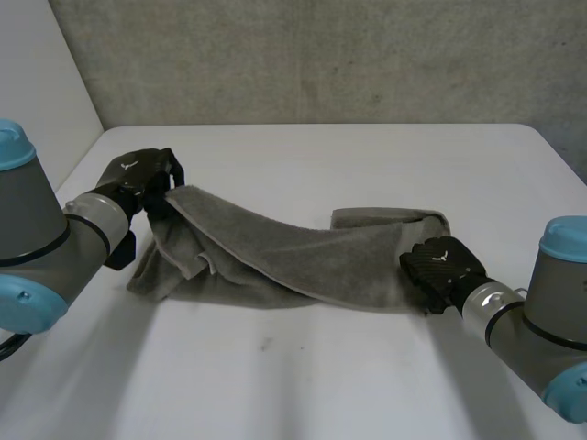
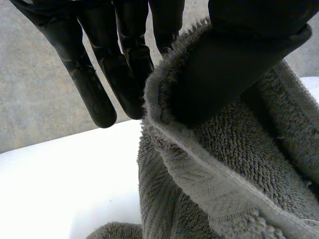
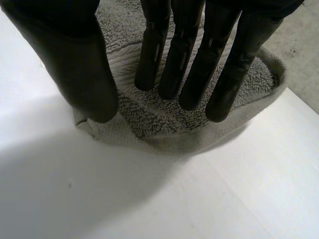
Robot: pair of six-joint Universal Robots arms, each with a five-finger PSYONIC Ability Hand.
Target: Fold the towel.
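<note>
The grey towel [image 1: 275, 252] is strung out kinda bunched across the middle of the white table [image 1: 321, 376], left hand [image 1: 138, 179] pinching its left edge up between thumb and fingers, right hand [image 1: 442, 266] over its right end with fingers straight.

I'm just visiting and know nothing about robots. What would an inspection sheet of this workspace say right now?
Surface: white table, with the towel lying across its middle.
Job's things: grey towel, crumpled into a long band, one end raised.
Clutter: nothing seen.
Hands: left hand pinches the towel's raised end; right hand is open, straight fingers over the other end.
Cables: nothing seen on the table.
Surroundings: grey wall behind the table.
</note>
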